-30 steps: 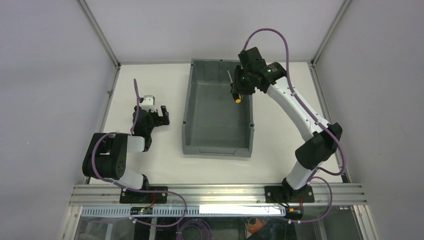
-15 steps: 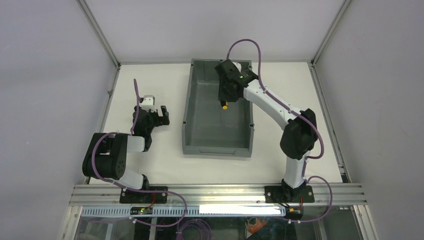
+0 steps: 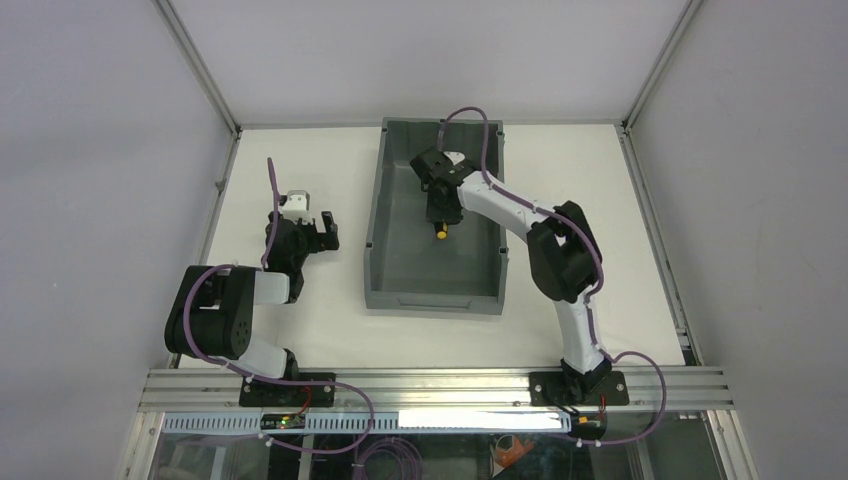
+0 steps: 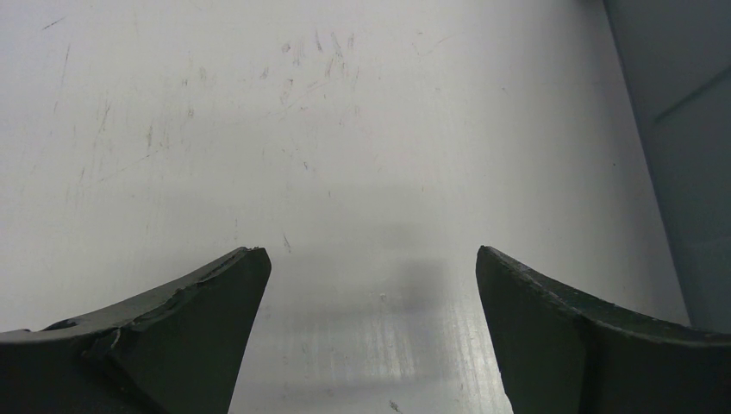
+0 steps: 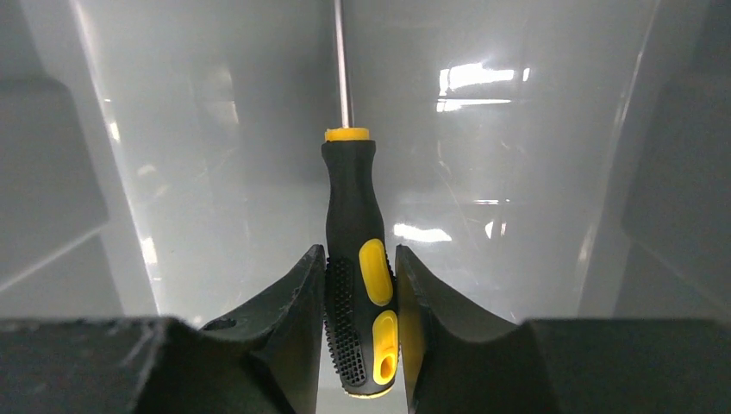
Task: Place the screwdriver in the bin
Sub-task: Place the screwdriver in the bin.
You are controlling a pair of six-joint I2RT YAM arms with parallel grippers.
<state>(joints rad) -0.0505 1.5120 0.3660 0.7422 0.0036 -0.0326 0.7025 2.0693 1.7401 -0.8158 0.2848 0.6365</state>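
The grey bin (image 3: 385, 255) stands in the middle of the table. My right gripper (image 3: 440, 205) reaches into its far half and is shut on the screwdriver (image 3: 440, 229), whose yellow handle end shows below the jaws. In the right wrist view the black-and-yellow handle (image 5: 358, 259) is clamped between both fingers (image 5: 284, 319), and the thin shaft (image 5: 342, 69) points away toward the bin's floor (image 5: 483, 164). My left gripper (image 3: 312, 232) rests open and empty over the table, left of the bin; its wrist view shows only bare tabletop between the fingertips (image 4: 220, 293).
The bin's side wall (image 4: 681, 155) shows at the right edge of the left wrist view. Grey enclosure walls and metal frame rails (image 3: 200, 70) ring the white table. The arm bases sit on the front rail (image 3: 430, 385).
My right arm has swung left and toward me with the screwdriver, from the bin's far right rim to over the bin's interior, and lowered. The left arm has not moved.
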